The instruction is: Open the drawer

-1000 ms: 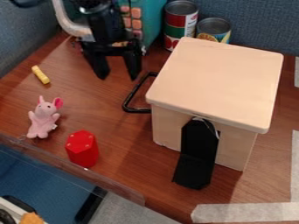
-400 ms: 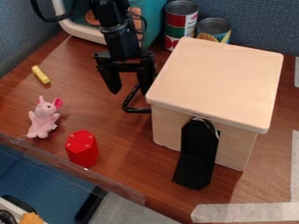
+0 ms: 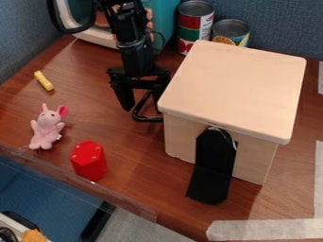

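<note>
Gripper (image 3: 143, 107), fingers parted and seemingly gripping nothing, hangs at the drawer's black handle (image 3: 150, 119), on the wooden box's (image 3: 236, 90) nine-o'clock side. Lining up appears in hand; next, hook or grasp it, then pull toward nine.

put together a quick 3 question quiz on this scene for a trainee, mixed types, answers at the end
1. Which thing is the gripper at?
a) yellow stick
b) black handle
c) white tape

2. True or false: from the camera's side, two cans stand behind the wooden box.

3. Fill in the colour: the stuffed toy near the red block is ____.

Key: 1 b; 2 true; 3 pink
</note>
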Robot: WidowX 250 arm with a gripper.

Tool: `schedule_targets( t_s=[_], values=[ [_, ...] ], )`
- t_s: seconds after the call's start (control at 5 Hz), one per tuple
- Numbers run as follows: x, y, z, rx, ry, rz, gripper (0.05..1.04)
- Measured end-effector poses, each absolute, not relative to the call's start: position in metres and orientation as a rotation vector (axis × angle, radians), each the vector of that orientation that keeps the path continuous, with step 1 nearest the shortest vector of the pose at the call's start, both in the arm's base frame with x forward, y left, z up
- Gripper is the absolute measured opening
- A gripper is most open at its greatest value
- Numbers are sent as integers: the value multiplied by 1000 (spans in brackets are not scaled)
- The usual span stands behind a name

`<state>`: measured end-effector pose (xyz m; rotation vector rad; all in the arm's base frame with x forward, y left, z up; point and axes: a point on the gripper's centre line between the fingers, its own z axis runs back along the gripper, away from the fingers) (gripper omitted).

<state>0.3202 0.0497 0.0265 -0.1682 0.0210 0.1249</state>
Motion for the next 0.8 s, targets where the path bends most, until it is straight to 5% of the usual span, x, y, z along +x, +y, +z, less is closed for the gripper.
schedule_targets(
  t_s=[0.4,0.6,0.8],
  values=[
    [316,51,27,-162,49,110,345],
    [313,56,29,-156,69,91,163],
    [313,64,41,-153,31,83,129]
  ],
)
